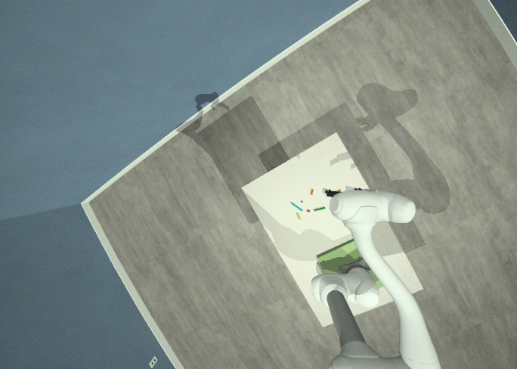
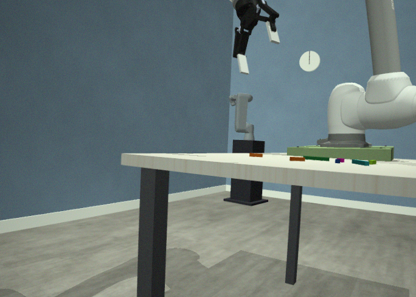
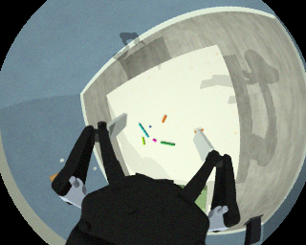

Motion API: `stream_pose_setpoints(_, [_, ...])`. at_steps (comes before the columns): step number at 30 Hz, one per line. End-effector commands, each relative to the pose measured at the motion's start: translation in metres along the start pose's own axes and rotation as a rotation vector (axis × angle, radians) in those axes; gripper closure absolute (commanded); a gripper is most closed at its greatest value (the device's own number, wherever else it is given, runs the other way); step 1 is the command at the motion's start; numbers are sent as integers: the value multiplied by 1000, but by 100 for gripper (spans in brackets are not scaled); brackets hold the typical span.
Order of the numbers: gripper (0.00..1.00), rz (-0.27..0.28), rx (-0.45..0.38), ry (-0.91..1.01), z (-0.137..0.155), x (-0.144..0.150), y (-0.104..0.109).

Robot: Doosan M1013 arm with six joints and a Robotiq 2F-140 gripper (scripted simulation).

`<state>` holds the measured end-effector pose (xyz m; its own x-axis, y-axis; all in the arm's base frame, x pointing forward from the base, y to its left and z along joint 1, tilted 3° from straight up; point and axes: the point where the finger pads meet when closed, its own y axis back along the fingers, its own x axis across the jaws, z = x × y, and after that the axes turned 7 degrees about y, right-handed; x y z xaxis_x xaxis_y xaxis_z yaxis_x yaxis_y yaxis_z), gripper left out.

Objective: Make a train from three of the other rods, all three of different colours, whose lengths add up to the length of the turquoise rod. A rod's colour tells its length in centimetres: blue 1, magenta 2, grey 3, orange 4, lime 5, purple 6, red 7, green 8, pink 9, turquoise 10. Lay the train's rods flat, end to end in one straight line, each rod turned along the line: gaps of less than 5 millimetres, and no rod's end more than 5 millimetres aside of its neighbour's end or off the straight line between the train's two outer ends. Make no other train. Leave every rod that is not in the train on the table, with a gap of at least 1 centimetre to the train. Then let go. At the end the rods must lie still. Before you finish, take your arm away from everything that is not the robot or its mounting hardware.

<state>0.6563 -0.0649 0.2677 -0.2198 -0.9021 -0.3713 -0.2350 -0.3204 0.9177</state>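
The turquoise rod (image 1: 296, 206) (image 2: 360, 162) (image 3: 143, 130) lies on the table. A tiny blue rod (image 1: 301, 201) (image 2: 337, 160) (image 3: 150, 126) is beside it. A lime rod (image 1: 298, 215) (image 2: 372, 162) (image 3: 143, 141) and a magenta rod (image 1: 308, 210) (image 2: 342, 160) (image 3: 154, 140) lie near its lower end in the wrist view. A green rod (image 1: 319, 209) (image 2: 315, 158) (image 3: 167, 144) lies right of magenta there. One orange rod (image 1: 311, 191) (image 2: 297, 158) (image 3: 164, 119) lies apart; another orange rod (image 1: 338, 190) (image 2: 255, 154) is partly hidden by a finger. The gripper (image 2: 258, 56) (image 3: 161, 125) is open, empty, high above the table.
The pale table (image 1: 284, 176) (image 2: 201, 160) (image 3: 182, 86) carries the green base plate (image 1: 334, 254) (image 2: 339, 151) (image 3: 201, 196) under the arm's foot. In the top view, the arm covers part of the table's right side. Shadows fall across the table.
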Motion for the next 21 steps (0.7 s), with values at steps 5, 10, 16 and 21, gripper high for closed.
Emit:
stream_pose_setpoints(5, [0,95,-59,266,60,5,-56])
stream_pose_setpoints(10, [0,144,-103,436,97,9,-85])
stream_pose_setpoints(16, [0,199,-168,674,147,17,-119])
stream_pose_setpoints(21, [0,221,-200,793,172,22,-133])
